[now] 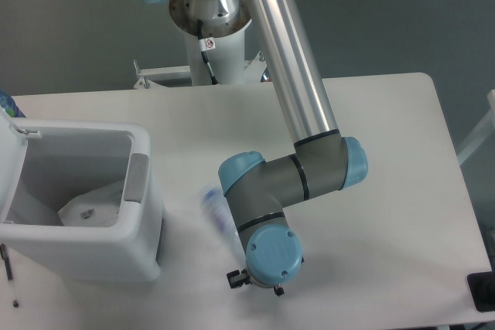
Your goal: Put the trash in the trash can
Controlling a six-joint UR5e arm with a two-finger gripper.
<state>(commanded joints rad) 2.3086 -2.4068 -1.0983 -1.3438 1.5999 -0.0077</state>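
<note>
A white bench fills the view from above, against a dull grey-green floor. My silver arm reaches down from the top of the frame, bends at a blue-capped elbow and folds back toward the front edge of the bench.

My pincer hangs under the last blue-capped wrist joint, which hides nearly all of it. Only small dark parts show at its base, so I cannot tell whether it is spread, pressed together or pinching anything.

Just left of my wrist lies the bottle, a blurred clear streak with a bluish end. Whether it rests on the bench or is held, I cannot tell.

The bin stands at the left with its lid swung back. Something pale and crumpled, probably the wrapper, lies on its floor.

The risks, as I judge them:
- A crushed bottle is slick and springy, so a poor grip could let it squirt out and roll off the front edge.
- The bin is close to my wrist, so a low sweep could knock its wall and shift it.
- Letting go too early could drop the bottle on the rim or outside.
</note>
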